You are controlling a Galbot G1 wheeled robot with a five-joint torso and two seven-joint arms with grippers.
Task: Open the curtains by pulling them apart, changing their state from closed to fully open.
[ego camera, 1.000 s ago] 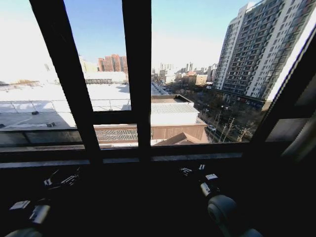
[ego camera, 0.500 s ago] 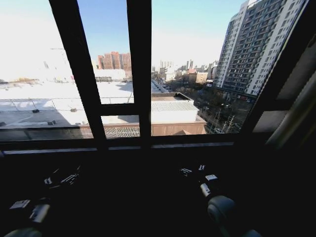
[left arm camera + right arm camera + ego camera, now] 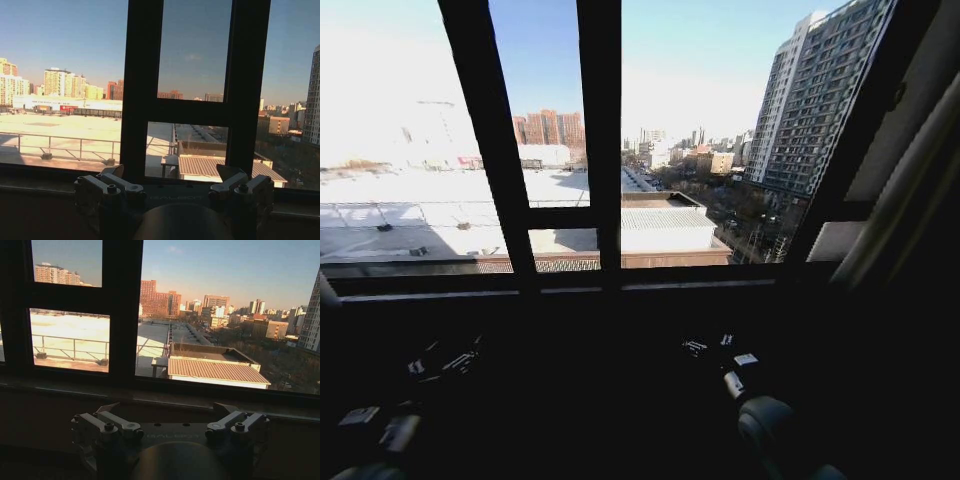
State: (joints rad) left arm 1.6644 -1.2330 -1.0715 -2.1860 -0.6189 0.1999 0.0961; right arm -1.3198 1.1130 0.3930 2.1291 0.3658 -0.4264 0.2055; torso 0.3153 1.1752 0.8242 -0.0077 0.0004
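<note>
Both grippers low and empty at the window

Fingers (image 3: 117, 185) spread apart on the left gripper (image 3: 172, 182), nothing between them; same on the right gripper (image 3: 170, 422), fingers (image 3: 117, 424) wide with nothing held. From the head camera both sit low in shadow, left gripper (image 3: 440, 362) near left, right gripper (image 3: 712, 348) right of centre, under the dark window frame (image 3: 600, 140). One pale curtain (image 3: 905, 190) hangs bunched at the far right edge, well apart from both grippers
</note>
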